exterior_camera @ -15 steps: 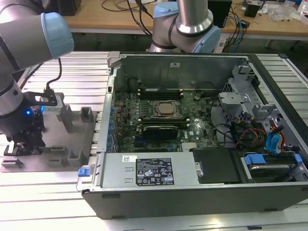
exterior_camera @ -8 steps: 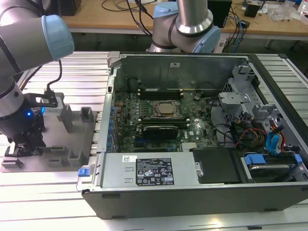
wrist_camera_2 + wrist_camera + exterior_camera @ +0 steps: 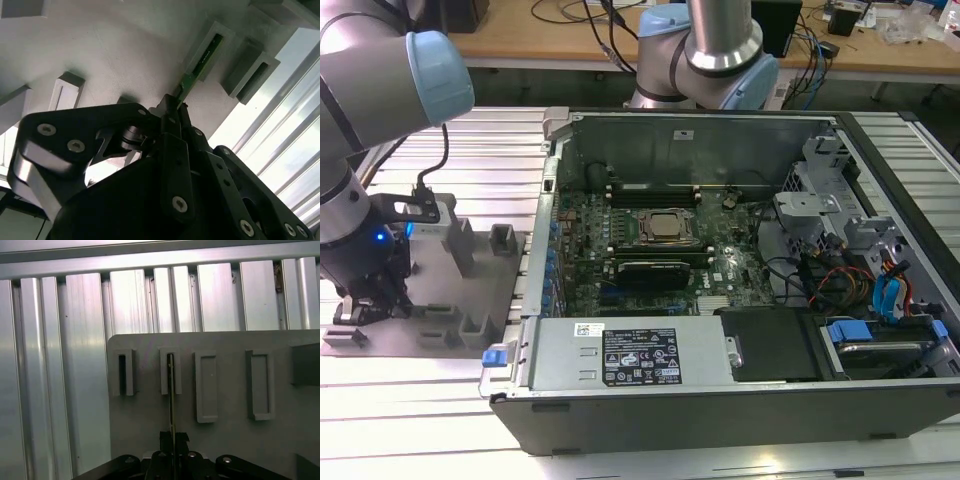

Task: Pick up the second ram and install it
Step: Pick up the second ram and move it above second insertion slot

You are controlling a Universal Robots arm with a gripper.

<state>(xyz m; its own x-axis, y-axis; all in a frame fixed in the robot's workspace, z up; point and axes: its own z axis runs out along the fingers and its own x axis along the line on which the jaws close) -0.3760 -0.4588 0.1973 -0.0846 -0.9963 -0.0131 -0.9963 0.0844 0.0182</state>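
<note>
jaws: the gripper (image 3: 175,107) has its two black metal fingers (image 3: 172,150) brought together on the near end of the second ram, pinching it from both flat sides.
task thing: the second ram (image 3: 194,72) is a slim, flat green board. in the first wrist view it shows edge-on as a thin dark line (image 3: 171,390). it runs straight out from the jaws and its far end sits inside a slot.
holder: a small slotted block (image 3: 164,371) of matte grey plastic, rectangular, stands just ahead of the jaws with the ram in its slot.
neighbour: a second slotted block (image 3: 122,372) of the same shape stands just beside the holder, and its slot looks dark.
other side: two flat rectangular grey pads (image 3: 206,385) with raised rims lie on the opposite side of the holder.
base: the fixture plate (image 3: 135,425), smooth and dull grey, lies under the jaws and carries all the blocks.
beyond the base: the table (image 3: 85,340) is made of bright ribbed aluminium profiles.
arm pose: in the exterior view the gripper (image 3: 365,305) points down at the fixture plate (image 3: 470,290). the arm (image 3: 380,60), a grey tube with pale blue caps, bends over it from above.
far from the jaws: an open computer case (image 3: 720,400) of dark metal stands well apart, toward the exterior view's right.
inside the case: a green motherboard (image 3: 585,250), a square silver processor socket (image 3: 665,227) and loose cables (image 3: 820,275).
</note>
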